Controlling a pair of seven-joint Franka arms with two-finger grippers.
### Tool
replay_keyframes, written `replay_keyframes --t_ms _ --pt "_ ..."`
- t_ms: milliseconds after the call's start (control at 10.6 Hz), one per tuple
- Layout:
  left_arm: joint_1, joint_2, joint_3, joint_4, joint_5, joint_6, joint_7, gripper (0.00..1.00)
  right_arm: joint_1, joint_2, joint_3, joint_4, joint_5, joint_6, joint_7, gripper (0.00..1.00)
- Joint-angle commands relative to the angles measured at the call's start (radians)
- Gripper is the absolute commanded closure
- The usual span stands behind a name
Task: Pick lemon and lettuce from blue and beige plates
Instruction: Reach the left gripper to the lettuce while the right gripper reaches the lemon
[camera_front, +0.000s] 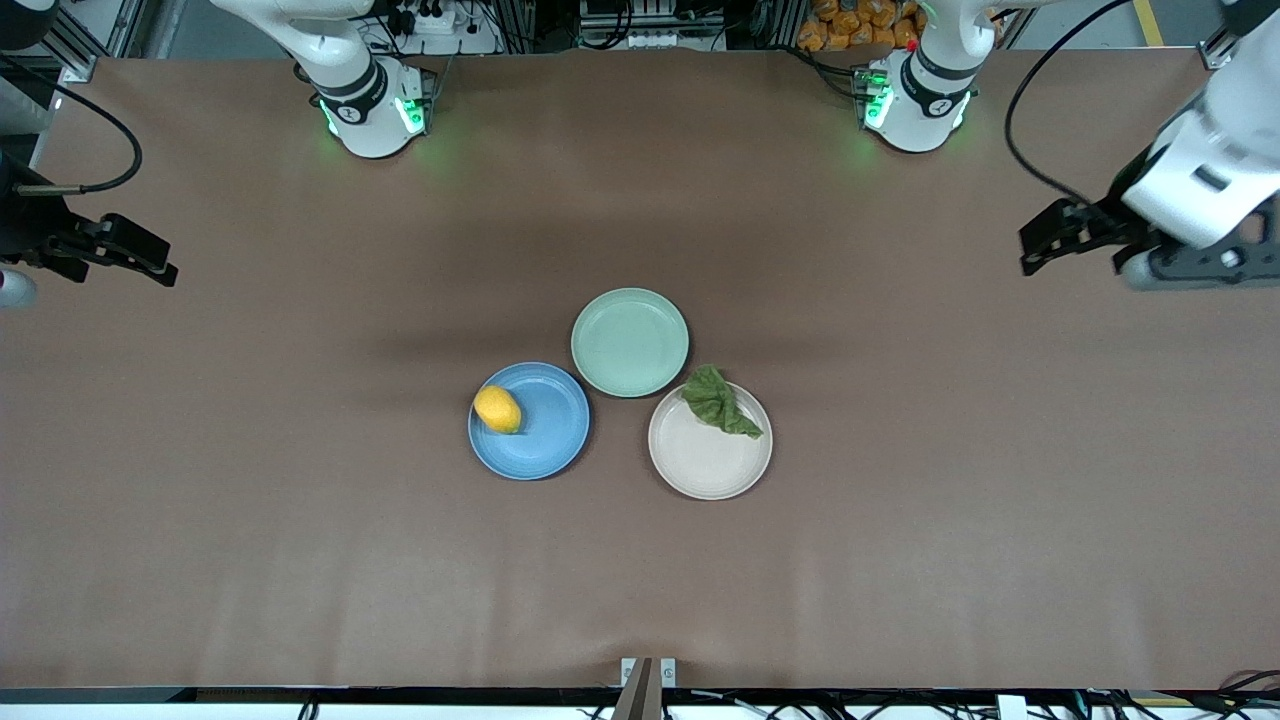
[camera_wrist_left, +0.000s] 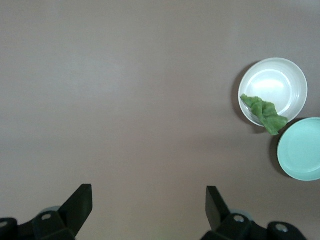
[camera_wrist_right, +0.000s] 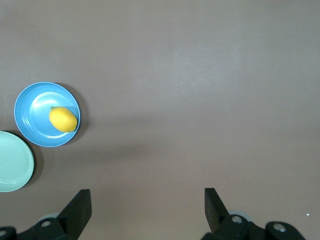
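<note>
The yellow-orange lemon (camera_front: 497, 409) (camera_wrist_right: 63, 119) lies on the blue plate (camera_front: 545, 445) (camera_wrist_right: 35, 102), close to the rim toward the right arm's end. The dark green lettuce (camera_front: 720, 402) (camera_wrist_left: 264, 113) lies on the beige plate (camera_front: 705, 465) (camera_wrist_left: 280, 80), one end hanging over the rim beside the green plate. My left gripper (camera_front: 1032, 250) (camera_wrist_left: 149, 197) hovers open over bare table at the left arm's end, well apart from the plates. My right gripper (camera_front: 160, 265) (camera_wrist_right: 147, 200) hovers open over bare table at the right arm's end. Neither gripper holds anything.
A pale green plate (camera_front: 630, 342) (camera_wrist_left: 302, 150) (camera_wrist_right: 12, 162) with nothing on it sits farther from the front camera, touching or nearly touching the other two plates. Brown cloth covers the table. Both arm bases stand along the table's edge.
</note>
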Motion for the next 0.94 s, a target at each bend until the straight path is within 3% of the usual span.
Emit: replay_keyframes --t_ms 0,471,659,848 --pt "-0.037 0.083 -0.005 0.012 -0.068 0.065 0.009 0.00 -0.001 0.001 0.002 0.008 0.000 -0.012 -0.008 0.00" --pt "-0.236 0.266 -0.003 0.014 -0.054 0.332 -0.339 0.00 0.061 0.110 0.004 0.012 -0.008 0.025 0.058 0.00" --pt "-0.299 0.344 -0.003 0.014 -0.033 0.455 -0.395 0.00 0.084 0.142 0.002 0.012 -0.017 0.027 0.084 0.00" --pt "-0.362 0.427 -0.002 0.014 -0.002 0.557 -0.441 0.00 0.108 0.176 0.006 0.012 0.027 0.056 0.100 0.00"
